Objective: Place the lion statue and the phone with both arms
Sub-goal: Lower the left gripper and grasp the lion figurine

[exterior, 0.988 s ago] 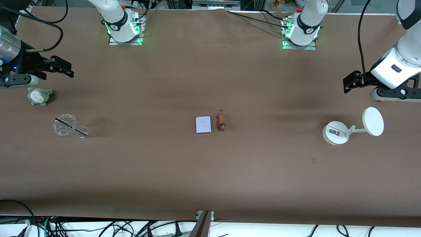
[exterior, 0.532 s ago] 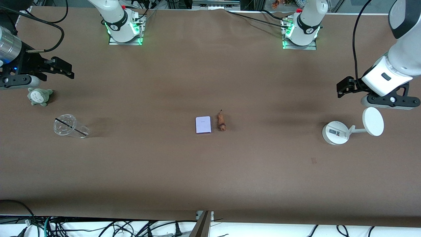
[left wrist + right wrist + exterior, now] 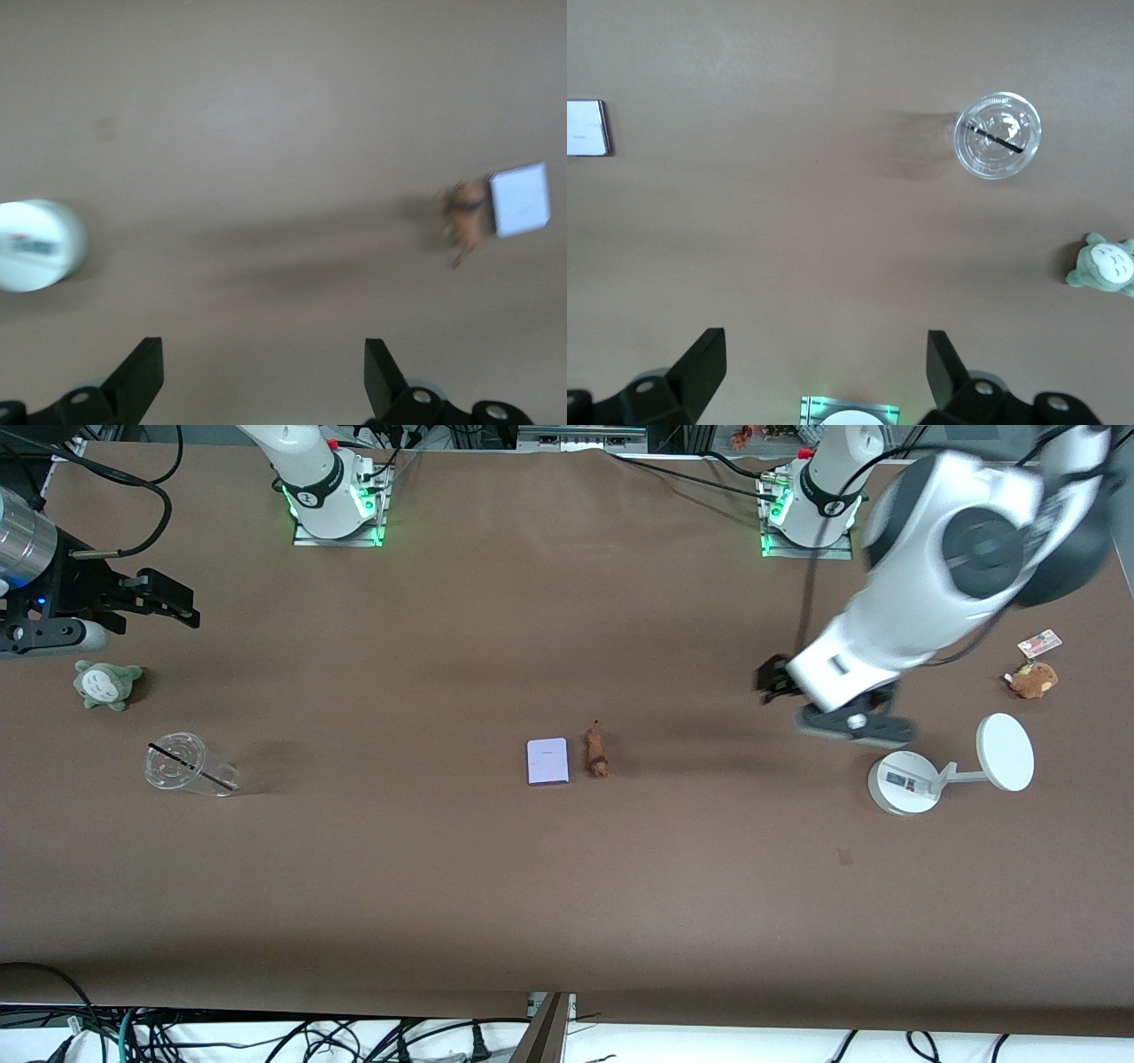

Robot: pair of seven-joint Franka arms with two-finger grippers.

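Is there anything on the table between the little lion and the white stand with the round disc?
No. In the front view only bare brown table lies between the lion statue and the white stand. The left gripper hangs above that stretch.

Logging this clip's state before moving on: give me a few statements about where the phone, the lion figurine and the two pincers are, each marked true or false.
1. The flat pale lavender phone lies beside the small brown-orange lion figurine. True.
2. The left pincer holds the lion figurine. False: it is open and empty, over bare table.
3. The right pincer is open. True.
4. The phone rests on the white round-based stand. False: it lies on the brown table, apart from the stand.
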